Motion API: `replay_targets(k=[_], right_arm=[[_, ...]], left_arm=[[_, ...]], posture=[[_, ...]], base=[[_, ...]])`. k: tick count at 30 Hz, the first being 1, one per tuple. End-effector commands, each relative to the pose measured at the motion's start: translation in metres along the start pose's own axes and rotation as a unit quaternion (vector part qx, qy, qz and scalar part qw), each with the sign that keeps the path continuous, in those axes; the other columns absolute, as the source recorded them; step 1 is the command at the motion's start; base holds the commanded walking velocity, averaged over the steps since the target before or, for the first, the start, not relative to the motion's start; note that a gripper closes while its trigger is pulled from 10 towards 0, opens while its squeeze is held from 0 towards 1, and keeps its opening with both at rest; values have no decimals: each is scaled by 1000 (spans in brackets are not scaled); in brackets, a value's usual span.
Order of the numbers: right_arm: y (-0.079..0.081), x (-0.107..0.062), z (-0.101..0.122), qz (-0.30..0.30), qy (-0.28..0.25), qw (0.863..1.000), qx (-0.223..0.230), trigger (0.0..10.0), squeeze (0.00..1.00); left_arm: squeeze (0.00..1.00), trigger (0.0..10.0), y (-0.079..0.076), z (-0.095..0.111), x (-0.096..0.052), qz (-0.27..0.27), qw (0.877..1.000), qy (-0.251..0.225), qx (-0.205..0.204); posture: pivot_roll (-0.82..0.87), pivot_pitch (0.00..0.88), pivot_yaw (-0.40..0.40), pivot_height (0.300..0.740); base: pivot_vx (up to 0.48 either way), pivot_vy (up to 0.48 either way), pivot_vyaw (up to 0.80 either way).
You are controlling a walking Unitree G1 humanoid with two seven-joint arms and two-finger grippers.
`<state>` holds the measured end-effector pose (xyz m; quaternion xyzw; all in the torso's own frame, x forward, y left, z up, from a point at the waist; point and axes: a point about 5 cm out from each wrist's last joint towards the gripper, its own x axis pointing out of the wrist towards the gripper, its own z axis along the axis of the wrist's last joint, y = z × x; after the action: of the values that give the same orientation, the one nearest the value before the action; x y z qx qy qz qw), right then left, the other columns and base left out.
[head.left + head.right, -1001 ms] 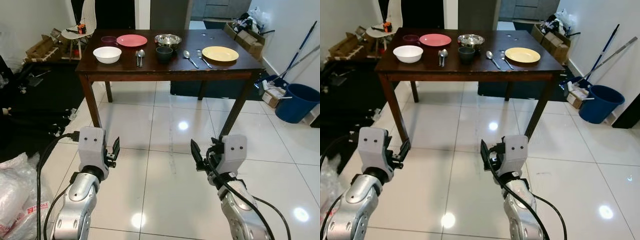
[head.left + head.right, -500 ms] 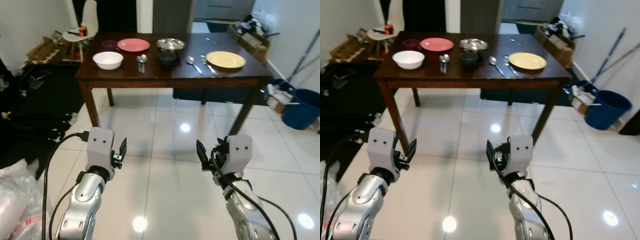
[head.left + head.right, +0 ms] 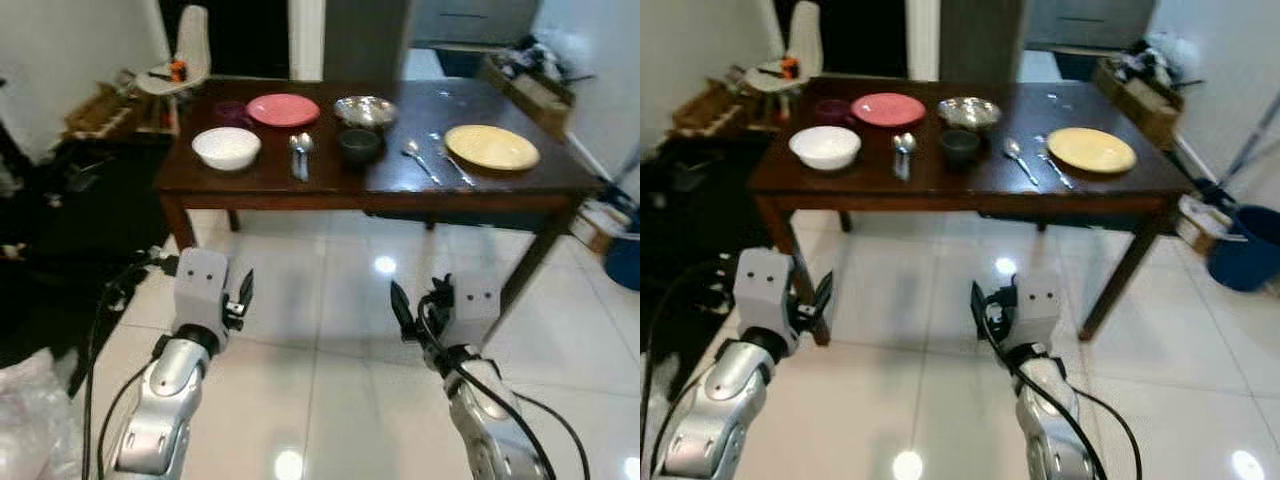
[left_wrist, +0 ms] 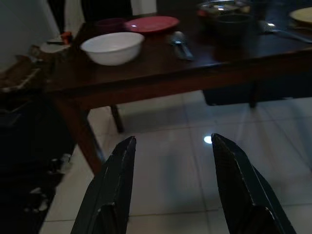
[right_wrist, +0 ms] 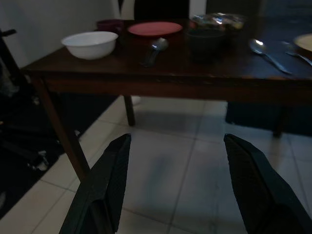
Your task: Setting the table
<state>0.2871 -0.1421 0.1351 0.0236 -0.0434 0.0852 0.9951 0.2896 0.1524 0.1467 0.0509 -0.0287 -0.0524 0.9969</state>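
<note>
Both eye views are softly blurred. The round yellow plate [image 4: 302,14] is cut by the left wrist view's edge, as is the dark wooden table [image 4: 161,73]. The small maroon bowl [image 3: 229,111] is too dim to show any contents. The blue plastic bucket [image 3: 1246,262] is cropped at the frame edge. The cutlery beside the plate [image 3: 452,166] is a spoon and a fork.

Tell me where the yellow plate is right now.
In the head views the yellow plate lies on the dark wooden table toward the robot's right end, with a fork and a spoon just to its left.
</note>
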Motion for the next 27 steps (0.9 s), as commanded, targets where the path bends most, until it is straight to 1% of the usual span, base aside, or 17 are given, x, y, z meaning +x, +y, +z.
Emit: replay_targets(k=[1, 13, 16, 17, 19, 23, 27], right_arm=[[2, -3, -4, 7, 8, 1000, -1, 10000, 0], [5, 0, 1, 13, -2, 1000, -1, 10000, 0], [3, 0, 1, 9, -3, 1000, 2, 10000, 0], [1, 0, 0, -1, -2, 1000, 15, 10000, 0], [-2, -1, -1, -10, 0, 1000, 22, 10000, 0], [-7, -2, -3, -24, 4, 999, 28, 10000, 0], [-8, -2, -3, -24, 3, 999, 27, 10000, 0]], left_arm=[[0, 10000, 0, -4, -1, 0, 1000, 10, 2], [0, 10000, 0, -2, 0, -5, 1000, 4, 8], [0, 10000, -2, -1, 1, -10, 1000, 1, 12], [0, 10000, -3, -1, 1, -13, 1000, 0, 14], [0, 10000, -4, -1, 1, -15, 1000, 0, 16], [0, 10000, -5, -1, 1, -21, 1000, 0, 18], [0, 10000, -6, -1, 2, -24, 1000, -1, 19]], posture=[[-88, 2, 79, 740], [-86, 2, 82, 740], [-86, 2, 83, 740], [-87, 2, 84, 740], [-87, 2, 85, 740], [-89, 2, 87, 740], [-89, 2, 88, 740]], base=[[480, 0, 0], [480, 0, 0], [480, 0, 0], [480, 0, 0], [480, 0, 0], [480, 0, 0], [480, 0, 0]])
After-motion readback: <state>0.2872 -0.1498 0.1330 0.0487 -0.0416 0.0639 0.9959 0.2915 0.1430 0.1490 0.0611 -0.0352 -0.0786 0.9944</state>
